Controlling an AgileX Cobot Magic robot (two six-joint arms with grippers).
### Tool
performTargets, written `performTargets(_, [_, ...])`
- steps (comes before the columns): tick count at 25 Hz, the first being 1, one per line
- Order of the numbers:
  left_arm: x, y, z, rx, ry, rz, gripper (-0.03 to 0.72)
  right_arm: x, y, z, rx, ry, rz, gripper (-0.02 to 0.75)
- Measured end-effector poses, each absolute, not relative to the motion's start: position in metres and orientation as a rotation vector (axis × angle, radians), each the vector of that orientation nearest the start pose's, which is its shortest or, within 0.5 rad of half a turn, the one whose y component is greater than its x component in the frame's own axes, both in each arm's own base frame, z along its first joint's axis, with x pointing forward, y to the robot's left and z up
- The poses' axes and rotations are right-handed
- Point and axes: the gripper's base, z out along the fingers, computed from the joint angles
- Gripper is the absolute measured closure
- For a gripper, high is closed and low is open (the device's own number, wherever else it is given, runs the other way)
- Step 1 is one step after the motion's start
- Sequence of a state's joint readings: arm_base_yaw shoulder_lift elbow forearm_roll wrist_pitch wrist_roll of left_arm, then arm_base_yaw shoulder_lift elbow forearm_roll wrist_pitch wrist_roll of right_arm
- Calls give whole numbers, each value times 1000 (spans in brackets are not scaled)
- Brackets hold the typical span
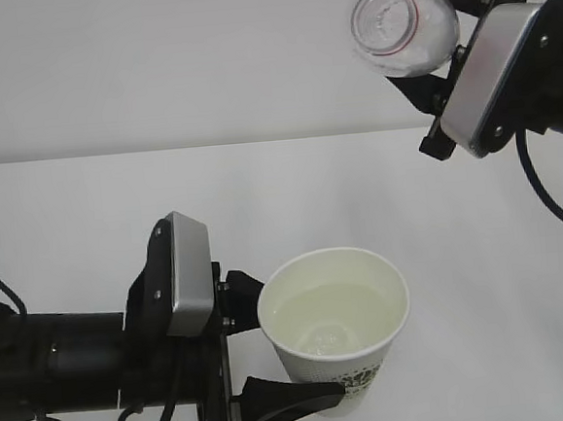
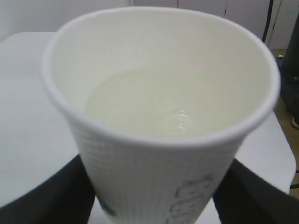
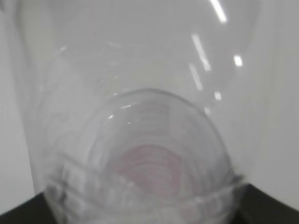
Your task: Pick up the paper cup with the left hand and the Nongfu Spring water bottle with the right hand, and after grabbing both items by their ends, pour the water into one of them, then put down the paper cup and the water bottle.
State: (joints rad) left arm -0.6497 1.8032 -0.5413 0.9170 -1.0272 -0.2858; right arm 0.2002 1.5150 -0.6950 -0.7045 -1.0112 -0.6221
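The white paper cup (image 1: 336, 348) stands upright between the fingers of my left gripper (image 1: 302, 343), which is shut on its lower body. Pale water (image 1: 334, 314) fills its lower part. In the left wrist view the paper cup (image 2: 163, 154) fills the frame, with water (image 2: 140, 102) inside and my left gripper (image 2: 154, 207) clamped on both sides. High at the upper right, my right gripper (image 1: 439, 37) is shut on the clear water bottle (image 1: 404, 25), which is tipped over with its open, red-ringed mouth toward the camera. No stream falls from it. The bottle (image 3: 140, 116) fills the right wrist view, in my right gripper (image 3: 149, 212).
The white table (image 1: 86, 206) runs back to a pale wall. In the left wrist view the table's edge (image 2: 285, 154) lies at the right, with dark cables and floor beyond it.
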Motion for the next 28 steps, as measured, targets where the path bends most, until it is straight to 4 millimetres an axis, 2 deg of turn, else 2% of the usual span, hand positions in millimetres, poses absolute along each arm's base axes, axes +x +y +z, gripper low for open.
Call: performTargets(28, [188, -218, 138, 1336, 1486, -924, 153, 284, 108, 267, -983, 1056, 50, 326])
